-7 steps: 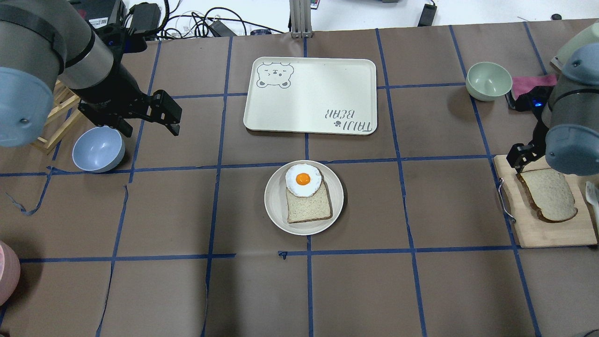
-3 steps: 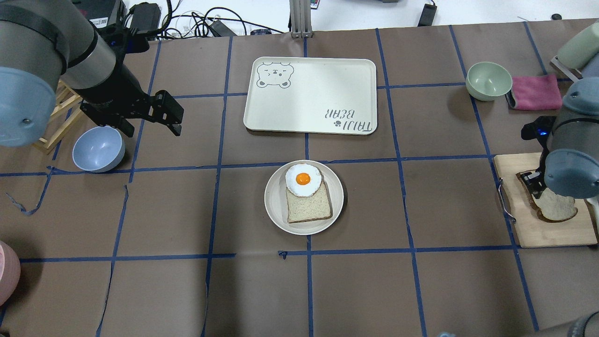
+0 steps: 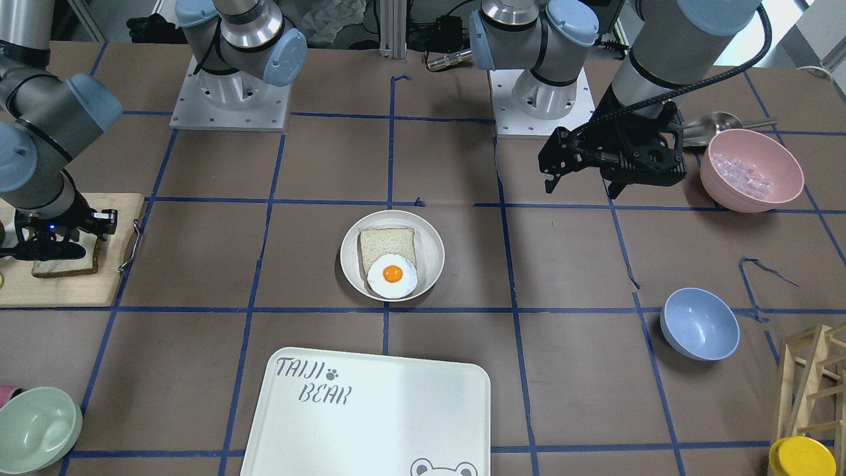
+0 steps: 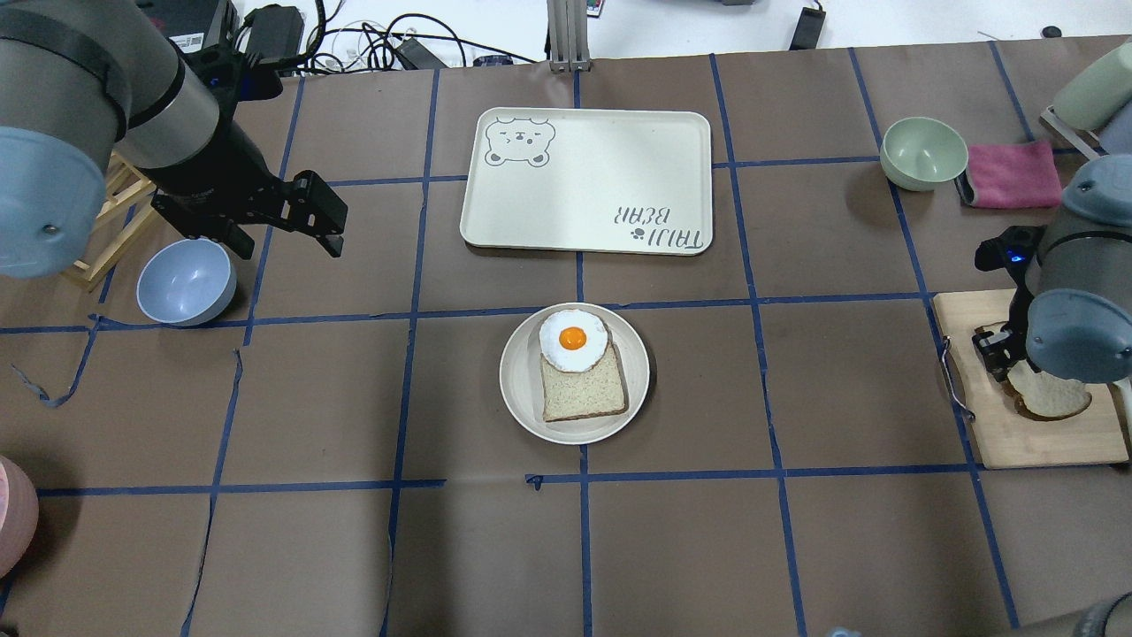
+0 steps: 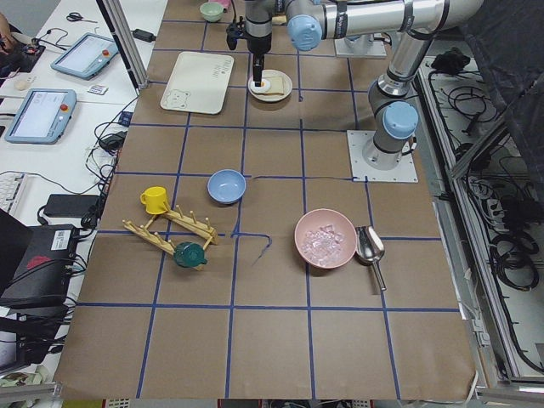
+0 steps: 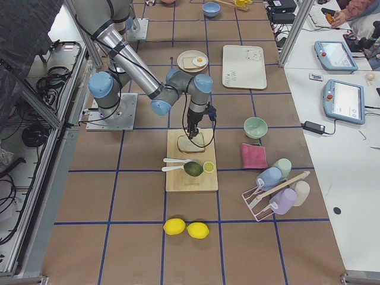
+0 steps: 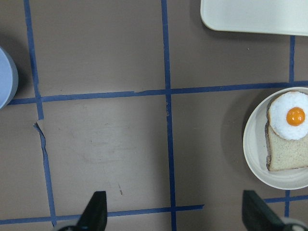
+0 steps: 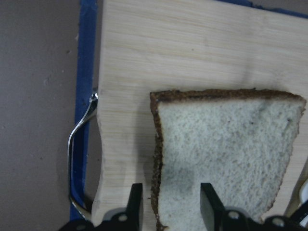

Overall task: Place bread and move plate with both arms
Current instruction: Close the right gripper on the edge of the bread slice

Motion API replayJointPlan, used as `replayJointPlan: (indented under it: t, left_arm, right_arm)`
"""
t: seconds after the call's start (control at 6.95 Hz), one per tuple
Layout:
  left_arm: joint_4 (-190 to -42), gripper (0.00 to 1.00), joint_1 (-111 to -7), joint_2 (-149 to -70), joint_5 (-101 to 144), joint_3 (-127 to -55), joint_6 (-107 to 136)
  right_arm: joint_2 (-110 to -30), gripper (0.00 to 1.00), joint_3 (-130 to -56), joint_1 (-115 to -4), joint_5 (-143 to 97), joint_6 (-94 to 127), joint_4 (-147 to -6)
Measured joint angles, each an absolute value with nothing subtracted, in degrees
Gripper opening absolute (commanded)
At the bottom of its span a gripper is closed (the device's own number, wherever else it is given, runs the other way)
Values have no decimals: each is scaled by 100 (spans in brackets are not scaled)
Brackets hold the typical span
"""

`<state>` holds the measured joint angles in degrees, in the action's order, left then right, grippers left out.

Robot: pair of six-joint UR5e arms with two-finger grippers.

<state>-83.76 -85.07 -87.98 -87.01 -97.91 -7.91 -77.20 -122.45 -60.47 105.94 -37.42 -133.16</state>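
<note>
Bread [image 8: 226, 154] lies flat on the board [image 8: 168, 48]. My right gripper [image 8: 172, 204], spread, straddles its crust, and my left gripper [image 7: 175, 214] hangs spread. I fear a shallow pinch slipping or tearing it.

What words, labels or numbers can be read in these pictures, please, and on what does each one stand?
"TAIJI BEAR": printed on the rectangular tray, next to a small paw print; a bear face is drawn in the opposite corner.
The white sticker at the overhead view's top left: too small to read.
The tablet screens in the side views: too small to read.
No other text can be made out.
</note>
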Motion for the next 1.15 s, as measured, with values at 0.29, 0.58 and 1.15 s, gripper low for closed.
replayJointPlan:
  t: [0.29, 0.58, 1.15]
  left_arm:
    - [-8376, 100, -8508, -8798, -8701, -9792, -791]
    - [-8376, 100, -8508, -8798, -8701, -9799, -791]
    - [-8378, 100, -8522, -8805, -8699, -9803, -780]
  right_arm:
    - [-7721, 52, -12269, -6041, 10579, -3751, -13306]
    - [-7718, 51, -12271, -6039, 10574, -3753, -13282]
    - [-7684, 28, -12277, -6042, 10577, -3755, -13285]
